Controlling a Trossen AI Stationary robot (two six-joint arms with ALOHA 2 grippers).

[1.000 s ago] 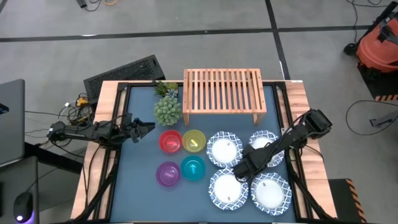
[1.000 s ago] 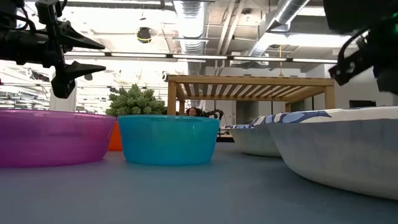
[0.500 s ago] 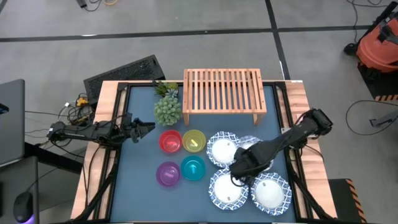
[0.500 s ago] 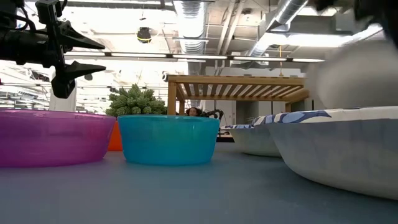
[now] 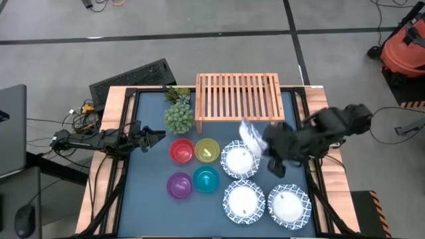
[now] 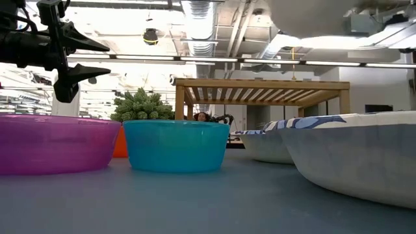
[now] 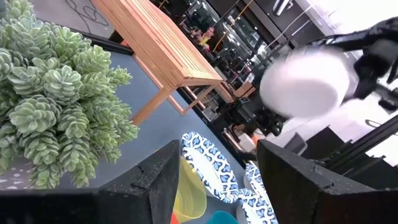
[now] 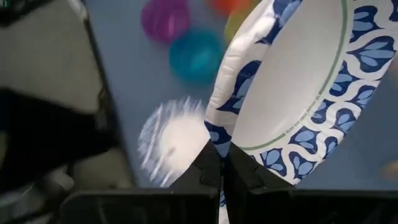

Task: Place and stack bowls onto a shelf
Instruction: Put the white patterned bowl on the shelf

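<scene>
A: Starting on the far side from the shelf (image 5: 239,98), what is the left end effector (image 5: 159,136) doing?

B: It waits beside the green plant (image 5: 178,118), fingers parted and holding nothing. The red, yellow, purple and teal bowls (image 5: 192,166) sit on the tabletop (image 5: 153,199) in front of the shelf, untouched.

A: And the step in hand?

B: I judge it the carry of the first white bowl (image 5: 250,138). The right end effector (image 8: 219,171) pinches its patterned rim, fingers narrow, the bowl tilted on edge just off the shelf's front edge. Three white bowls (image 5: 265,192) remain below it.

A: Next?

B: Likely levelling the bowl over the slats before release.
</scene>
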